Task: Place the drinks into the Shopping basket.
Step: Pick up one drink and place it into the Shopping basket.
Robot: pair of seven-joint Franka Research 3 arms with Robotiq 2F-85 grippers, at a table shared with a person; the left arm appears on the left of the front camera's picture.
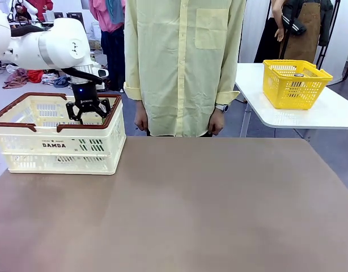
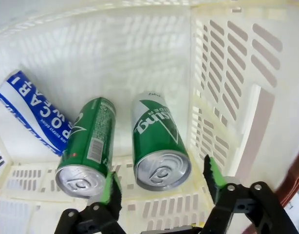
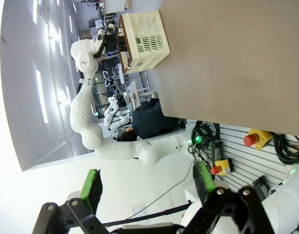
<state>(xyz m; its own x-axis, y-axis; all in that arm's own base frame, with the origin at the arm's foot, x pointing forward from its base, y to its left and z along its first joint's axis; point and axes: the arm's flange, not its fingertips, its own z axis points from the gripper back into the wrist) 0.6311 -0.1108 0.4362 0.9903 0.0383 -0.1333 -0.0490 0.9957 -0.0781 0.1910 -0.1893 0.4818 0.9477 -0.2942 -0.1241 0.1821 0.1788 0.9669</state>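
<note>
Left tool (image 2: 161,181) spread open, green can (image 2: 157,141) between its fingers (image 2: 112,187), on Shopping basket (image 2: 227,73) floor

Three cans (image 2: 159,146) inside cream basket (image 1: 26,144)

This looks like a robotics laboratory in a large hall. A white robot arm (image 1: 49,48) works at a plain brown table (image 1: 179,215). The right wrist view shows a grey slotted mounting deck (image 3: 232,148) with red emergency-stop buttons (image 3: 250,140) and black cables (image 3: 288,146). A cream shopping basket (image 1: 55,144) and a yellow basket (image 1: 295,85) on a white side table (image 1: 321,116) suggest a shop exercise
</note>
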